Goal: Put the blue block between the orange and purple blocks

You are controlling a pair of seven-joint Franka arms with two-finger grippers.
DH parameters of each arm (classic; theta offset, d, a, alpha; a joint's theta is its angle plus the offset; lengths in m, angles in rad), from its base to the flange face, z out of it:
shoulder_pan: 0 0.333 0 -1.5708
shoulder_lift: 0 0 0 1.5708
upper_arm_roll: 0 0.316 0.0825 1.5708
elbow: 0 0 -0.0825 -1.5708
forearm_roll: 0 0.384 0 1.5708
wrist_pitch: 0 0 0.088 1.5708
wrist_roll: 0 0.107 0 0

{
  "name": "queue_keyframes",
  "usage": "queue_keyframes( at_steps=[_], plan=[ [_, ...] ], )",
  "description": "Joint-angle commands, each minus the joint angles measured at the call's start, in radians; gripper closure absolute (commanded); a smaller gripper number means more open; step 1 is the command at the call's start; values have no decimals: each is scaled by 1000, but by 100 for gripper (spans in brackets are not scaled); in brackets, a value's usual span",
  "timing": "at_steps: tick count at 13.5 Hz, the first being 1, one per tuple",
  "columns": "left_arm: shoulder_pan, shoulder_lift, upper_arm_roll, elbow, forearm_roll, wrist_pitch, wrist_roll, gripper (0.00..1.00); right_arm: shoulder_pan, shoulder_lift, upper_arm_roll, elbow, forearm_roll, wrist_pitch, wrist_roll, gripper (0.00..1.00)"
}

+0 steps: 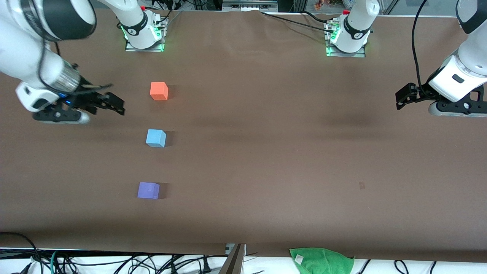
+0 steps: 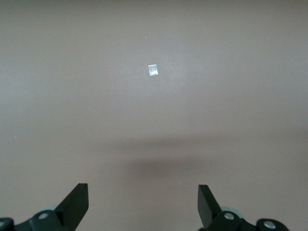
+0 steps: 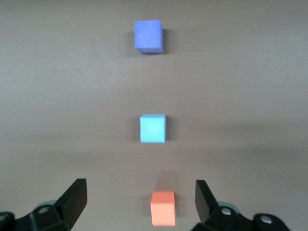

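Observation:
Three cubes stand in a line on the brown table. The orange block (image 1: 159,91) (image 3: 163,208) is farthest from the front camera. The blue block (image 1: 156,137) (image 3: 153,128) rests between it and the purple block (image 1: 148,190) (image 3: 148,36), which is nearest. My right gripper (image 1: 115,103) (image 3: 139,198) hangs open and holds nothing, over bare table beside the orange block, toward the right arm's end. My left gripper (image 1: 403,97) (image 2: 143,202) waits open and holds nothing over the left arm's end of the table.
A green cloth (image 1: 322,260) lies at the table's near edge, with cables (image 1: 114,262) below that edge. A small pale mark (image 1: 362,185) (image 2: 153,70) sits on the table toward the left arm's end. Both arm bases (image 1: 144,34) (image 1: 347,38) stand at the back edge.

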Motion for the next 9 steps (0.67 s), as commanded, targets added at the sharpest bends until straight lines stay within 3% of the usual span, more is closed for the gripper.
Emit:
queue_keyframes(
  at_steps=[1, 9],
  plan=[
    [4, -11, -5, 1, 15, -13, 10, 0, 5, -36, 1, -2, -24, -62, -1, 1],
    [4, -11, -3, 1, 14, -15, 12, 0, -24, -24, 44, 51, -61, -64, -48, 1]
  ],
)
